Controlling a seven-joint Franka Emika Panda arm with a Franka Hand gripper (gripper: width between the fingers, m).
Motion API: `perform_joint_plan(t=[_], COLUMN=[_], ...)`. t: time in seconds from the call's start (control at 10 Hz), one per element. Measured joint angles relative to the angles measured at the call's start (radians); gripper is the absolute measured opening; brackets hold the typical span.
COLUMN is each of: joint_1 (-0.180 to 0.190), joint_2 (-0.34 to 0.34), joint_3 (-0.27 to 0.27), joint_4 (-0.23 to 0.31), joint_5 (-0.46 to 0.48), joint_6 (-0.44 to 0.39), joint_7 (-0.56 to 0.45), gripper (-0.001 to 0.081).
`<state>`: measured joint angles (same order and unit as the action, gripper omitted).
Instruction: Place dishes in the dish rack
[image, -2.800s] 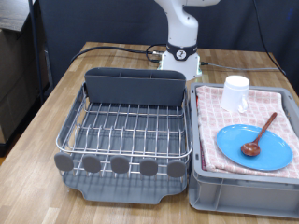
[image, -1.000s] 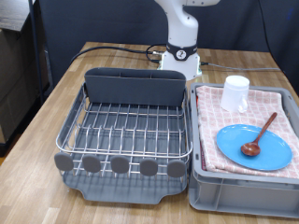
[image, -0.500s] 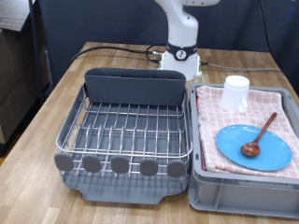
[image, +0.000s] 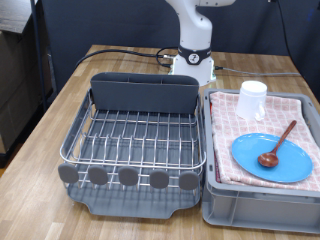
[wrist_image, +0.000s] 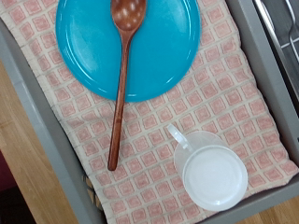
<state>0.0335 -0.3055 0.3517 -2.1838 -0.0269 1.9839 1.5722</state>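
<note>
In the exterior view, the rack (image: 135, 140) sits nearest on the view's left, its wires bare, with grey tabs (image: 128, 177) along the front and the caddy (image: 145, 93) at the back. Beside it on the right, a grey crate (image: 258, 205) holds a pink checked cloth (image: 232, 120). On the cloth lies the blue plate (image: 272, 157), the spoon (image: 277, 145) resting with its bowl on the plate, and farther back the white cup (image: 252, 99). The gripper itself is out of sight in both views, so its opening cannot be told; the wrist view looks down on plate (wrist_image: 159, 56), spoon (wrist_image: 121, 89) and cup (wrist_image: 213, 173).
</note>
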Motion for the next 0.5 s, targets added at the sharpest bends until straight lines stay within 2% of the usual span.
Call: perform_joint_plan(t=[0.2,0.5], joint_1=[0.0,0.0], joint_2=[0.03,0.086], joint_3=[0.014,0.029], joint_4=[-0.031,-0.09], joint_5=[-0.03,-0.084], joint_6=[0.077,0.24], joint_7=[0.021,0.101], gripper=[0.0803,0.0803])
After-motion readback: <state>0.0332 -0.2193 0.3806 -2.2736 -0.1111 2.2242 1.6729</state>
